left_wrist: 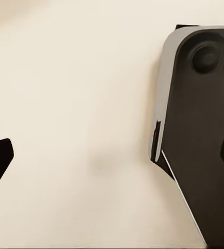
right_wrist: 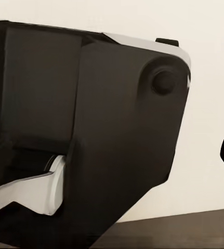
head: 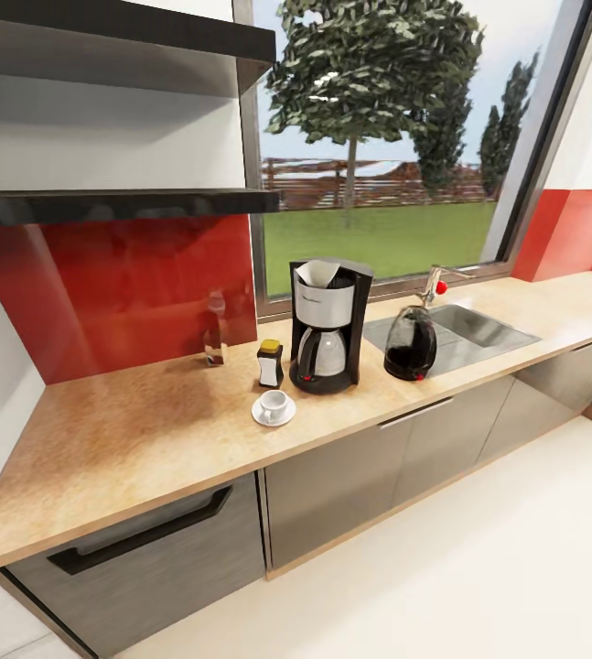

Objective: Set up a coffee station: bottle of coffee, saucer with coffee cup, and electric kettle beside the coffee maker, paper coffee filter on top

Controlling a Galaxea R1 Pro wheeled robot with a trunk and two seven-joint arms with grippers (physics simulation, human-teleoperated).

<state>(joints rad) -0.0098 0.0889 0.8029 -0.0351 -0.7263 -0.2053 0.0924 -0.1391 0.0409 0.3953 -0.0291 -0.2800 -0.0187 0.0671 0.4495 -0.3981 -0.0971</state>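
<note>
**Station looks fully assembled; judged step: final check, arms withdrawn.**

Near to far on the surface point(head: 149, 430): cup point(head: 274, 403) upright on saucer point(head: 274, 414), at 8 o'clock of the maker point(head: 329, 325); jar point(head: 270, 363) upright, just beside the maker at 9 o'clock; kettle point(head: 410, 344) near at 3 o'clock, long axis vertical; filter point(head: 319, 272) on top, point down. Next move likely none beyond verifying. The fingers are apart.

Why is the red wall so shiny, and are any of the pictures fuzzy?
Head view: the glossy red backsplash mirrors the clear glass bottle; window daylight is even and sharp. Both wrist views: close dark robot parts against a plain pale floor, soft-edged, little detail.
</note>
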